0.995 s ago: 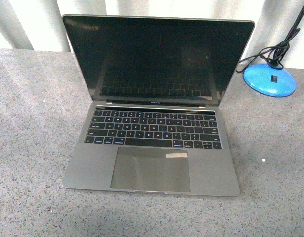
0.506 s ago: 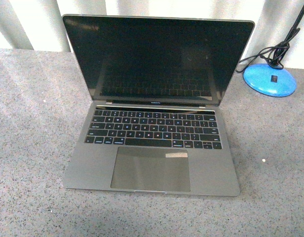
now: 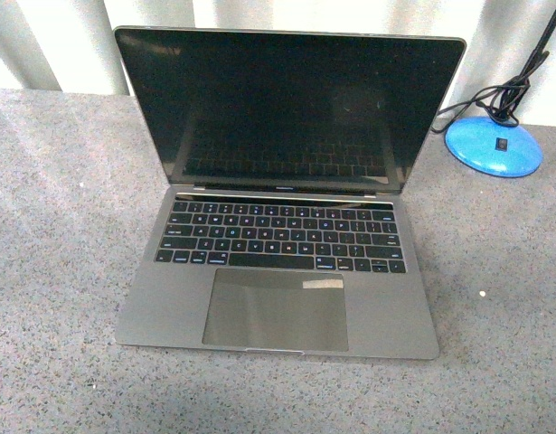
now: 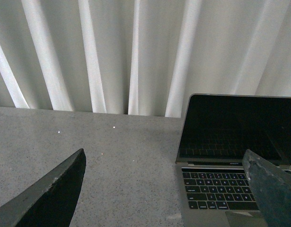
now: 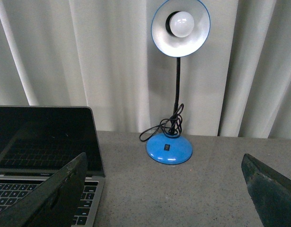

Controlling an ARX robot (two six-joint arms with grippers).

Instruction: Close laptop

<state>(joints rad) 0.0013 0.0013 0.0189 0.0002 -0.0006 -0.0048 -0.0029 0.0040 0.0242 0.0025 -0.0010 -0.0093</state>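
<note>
Laptop (image 3: 278, 271) open, dark screen upright. Left gripper (image 4: 164, 189) hovers left of it, right gripper (image 5: 164, 189) to its right; both spread wide, gripping nothing.

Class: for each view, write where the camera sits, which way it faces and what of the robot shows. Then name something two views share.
Front: on the body, looking forward and down at the open laptop, lamp at right rear; no arm shows.
Left wrist: on the left arm, facing the curtain and laptop; open left gripper shows.
Right wrist: on the right arm, facing lamp and laptop; open right gripper shows.
Shared: front and right wrist show the lamp.
</note>
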